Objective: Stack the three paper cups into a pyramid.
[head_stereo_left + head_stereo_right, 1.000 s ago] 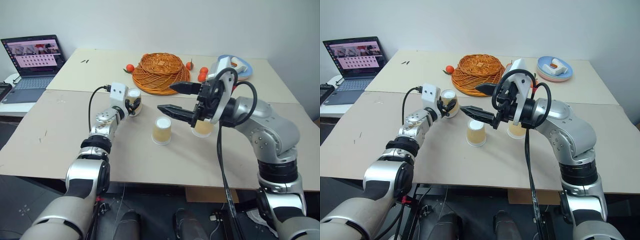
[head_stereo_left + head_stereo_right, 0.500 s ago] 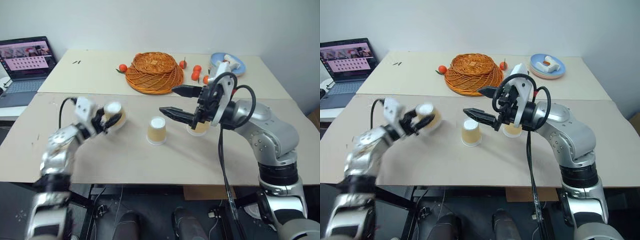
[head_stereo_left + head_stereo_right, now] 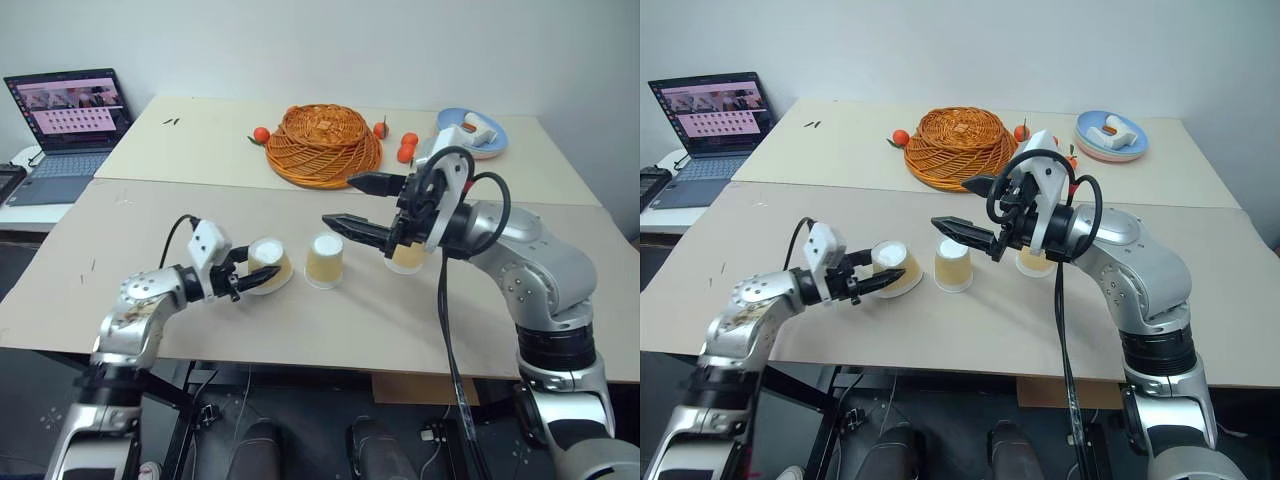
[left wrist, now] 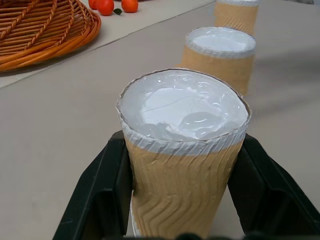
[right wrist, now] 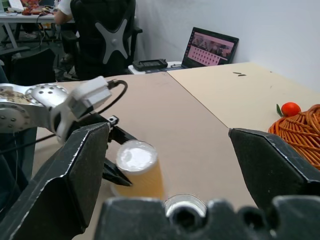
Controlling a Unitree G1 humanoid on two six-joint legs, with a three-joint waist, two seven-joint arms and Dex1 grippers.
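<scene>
**One cup gripped, one half hidden behind the right arm**

We cannot see much of the third cup point(image 3: 408, 256): the right gripper point(image 3: 365, 205) and its wrist stand in front of it, so only its lower tan body shows on the table point(image 3: 120, 250). Whether the held cup's rim touches the tabletop we cannot tell from the head views. In the right wrist view the bottom edge cuts off the middle cup point(image 5: 185, 205), leaving just a sliver of its white base.

The left gripper point(image 3: 262, 281) is clamped on the sides of the held cup point(image 3: 270, 264), which stands base up, a black finger pressed against each flank. The middle cup point(image 3: 325, 260) sits base up just beside it, apart from it. The right gripper hangs above the table with its jaws spread wide and nothing between them, over and beyond the middle cup.

The left wrist view shows us the crinkled white base of the held cup and the three cups receding in a row, with the wicker basket point(image 4: 40, 30) and small oranges point(image 4: 106, 6) behind. The head views add the laptop point(image 3: 68, 110) and the blue plate point(image 3: 490, 140) at the far corners.
</scene>
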